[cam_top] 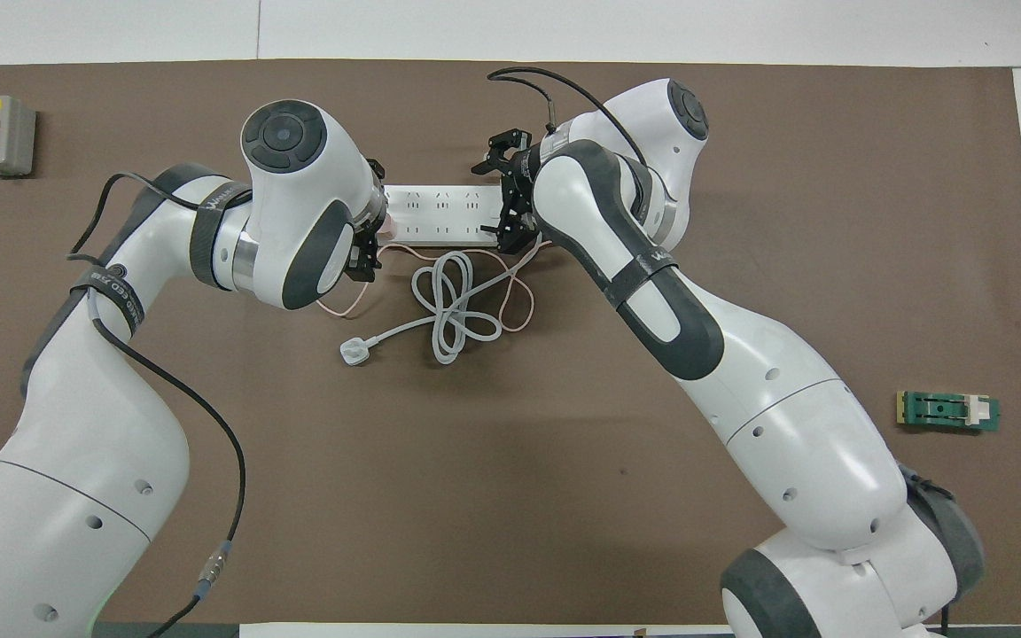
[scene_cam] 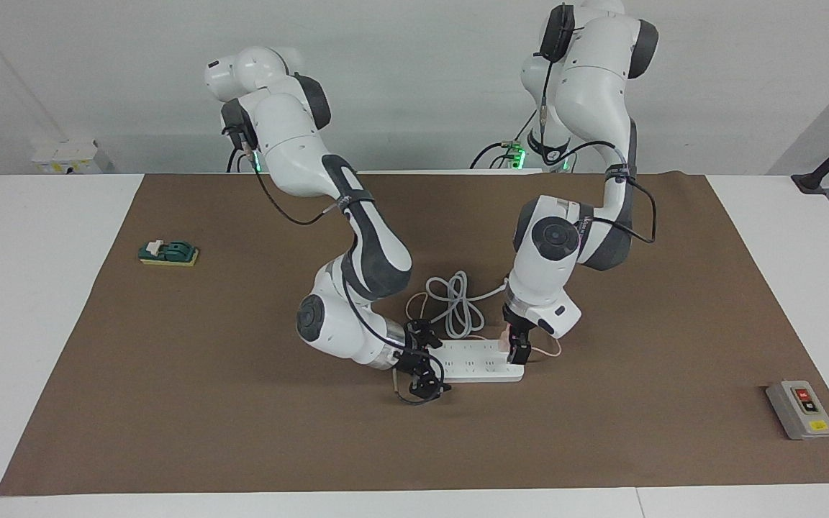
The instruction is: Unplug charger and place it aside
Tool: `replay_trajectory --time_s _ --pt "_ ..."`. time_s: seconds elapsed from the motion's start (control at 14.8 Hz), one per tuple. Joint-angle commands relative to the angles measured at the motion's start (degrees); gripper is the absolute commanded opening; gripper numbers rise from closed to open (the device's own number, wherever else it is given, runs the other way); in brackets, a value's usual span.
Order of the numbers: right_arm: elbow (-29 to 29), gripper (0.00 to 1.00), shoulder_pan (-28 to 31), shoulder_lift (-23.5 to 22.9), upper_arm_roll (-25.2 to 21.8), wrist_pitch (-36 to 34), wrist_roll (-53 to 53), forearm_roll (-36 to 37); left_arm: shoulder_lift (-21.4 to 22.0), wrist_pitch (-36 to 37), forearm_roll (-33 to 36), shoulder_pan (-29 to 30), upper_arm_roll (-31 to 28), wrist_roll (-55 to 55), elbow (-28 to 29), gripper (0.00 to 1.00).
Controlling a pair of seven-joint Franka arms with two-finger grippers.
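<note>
Two arms bent over one brown mat (scene_cam: 170, 403), one gripper at each end of one white power strip (scene_cam: 478, 362).
Right gripper (scene_cam: 425, 365) spread open around the strip's end toward the right arm. Left gripper (scene_cam: 517, 348) open at the one pink charger (scene_cam: 506, 338), plugged into the strip's other end, pink cable (cam_top: 519, 297) trailing beside the one coiled white cord (cam_top: 448, 306). Also one grey switch box (scene_cam: 799, 409) and one green block (scene_cam: 168, 252).
</note>
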State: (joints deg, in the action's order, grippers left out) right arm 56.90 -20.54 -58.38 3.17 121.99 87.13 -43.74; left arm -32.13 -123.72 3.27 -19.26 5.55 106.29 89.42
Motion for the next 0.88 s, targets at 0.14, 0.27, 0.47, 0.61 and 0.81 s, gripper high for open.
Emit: replay_trajectory --time_s 0.14,0.27,0.47,0.61,0.81 --pt "-2.4 1.0 1.99 -1.73 0.08 -3.94 -1.96 0.59 1.46 -1.96 0.95 -0.61 -0.54 1.2 2.08 0.68" --pt "-2.76 1.0 2.26 -1.73 0.17 -5.0 -1.7 0.59 1.46 -2.05 0.95 -0.52 -0.54 1.2 1.9 0.45" --pt "-3.9 1.0 3.05 -1.73 0.26 -6.59 -1.61 0.5 1.37 -2.05 0.95 -0.52 -0.54 1.11 1.55 0.0" --pt "-3.9 1.0 3.14 -1.73 0.35 -6.93 -1.44 0.5 1.37 -1.88 0.95 -0.52 -0.54 1.11 1.29 0.0" --pt "-3.9 1.0 3.14 -1.73 0.26 -7.55 -1.44 0.5 1.37 -1.18 1.03 -0.43 -0.54 1.03 0.32 0.0"
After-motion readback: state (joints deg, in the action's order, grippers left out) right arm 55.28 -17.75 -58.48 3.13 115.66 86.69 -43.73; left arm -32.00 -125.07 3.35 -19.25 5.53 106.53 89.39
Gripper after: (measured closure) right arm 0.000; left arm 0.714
